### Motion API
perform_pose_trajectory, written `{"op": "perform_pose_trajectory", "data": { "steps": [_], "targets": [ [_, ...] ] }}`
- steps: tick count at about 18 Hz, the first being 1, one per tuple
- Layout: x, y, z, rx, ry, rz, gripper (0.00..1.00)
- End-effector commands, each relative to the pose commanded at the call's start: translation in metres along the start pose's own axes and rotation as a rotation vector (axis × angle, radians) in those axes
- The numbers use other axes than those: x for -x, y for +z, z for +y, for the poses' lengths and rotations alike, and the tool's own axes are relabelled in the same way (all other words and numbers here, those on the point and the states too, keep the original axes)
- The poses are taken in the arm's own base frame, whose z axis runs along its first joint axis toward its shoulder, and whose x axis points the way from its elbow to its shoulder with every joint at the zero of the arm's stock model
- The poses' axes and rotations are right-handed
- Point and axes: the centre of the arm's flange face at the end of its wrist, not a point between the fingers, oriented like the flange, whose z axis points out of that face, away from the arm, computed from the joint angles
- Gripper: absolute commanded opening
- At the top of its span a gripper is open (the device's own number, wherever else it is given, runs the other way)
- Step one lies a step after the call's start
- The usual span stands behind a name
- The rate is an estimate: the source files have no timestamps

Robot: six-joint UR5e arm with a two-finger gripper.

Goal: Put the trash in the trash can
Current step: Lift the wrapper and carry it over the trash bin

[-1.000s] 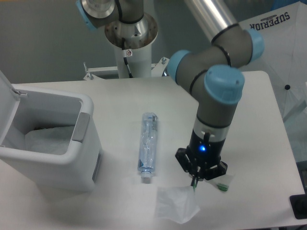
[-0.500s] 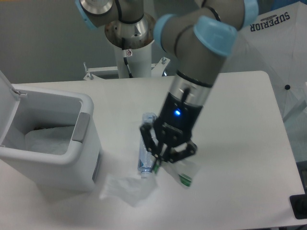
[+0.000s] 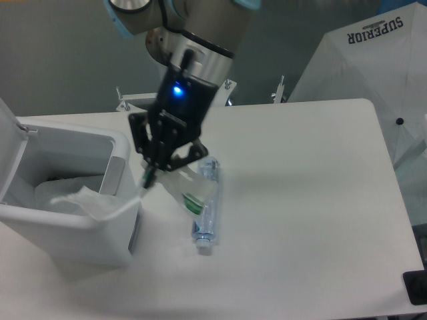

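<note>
Worktop (image 3: 313, 200): white, rounded corners, carries everything below.

Trash can (image 3: 73, 230): boxy white bin left of the pincer, lid (image 3: 8, 143) hinged up at the far left, grey latch (image 3: 112, 177) on the side facing the pincer, white liner (image 3: 50, 193) visible inside.

Arm: comes down from the upper middle, blue light lit on the wrist.

Pincer (image 3: 148, 179): hangs above the worktop just right of the can's rim, clenched on the wrapper (image 3: 100, 203). One end of the translucent white sheet drapes over the rim to the pincer's lower left; the green-printed end hangs to its lower right.

Bottle (image 3: 205, 207): crushed, clear bluish, lies flat on the worktop right of and below the pincer, white cap (image 3: 203, 248) toward the near edge, partly overlapped by the wrapper's printed end.
</note>
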Motion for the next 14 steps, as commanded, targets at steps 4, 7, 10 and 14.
{"op": "perform_pose_trajectory", "data": {
  "steps": [4, 7, 10, 14],
  "targets": [
    [-0.021, 0.016, -0.008, 0.007, 0.031, 0.036, 0.00],
    [-0.037, 0.028, -0.004, 0.017, 0.046, 0.064, 0.00],
    [-0.048, 0.036, -0.003, 0.024, 0.052, 0.083, 0.00],
    [-0.061, 0.045, 0.000, 0.038, 0.066, 0.102, 0.07]
  ]
}}
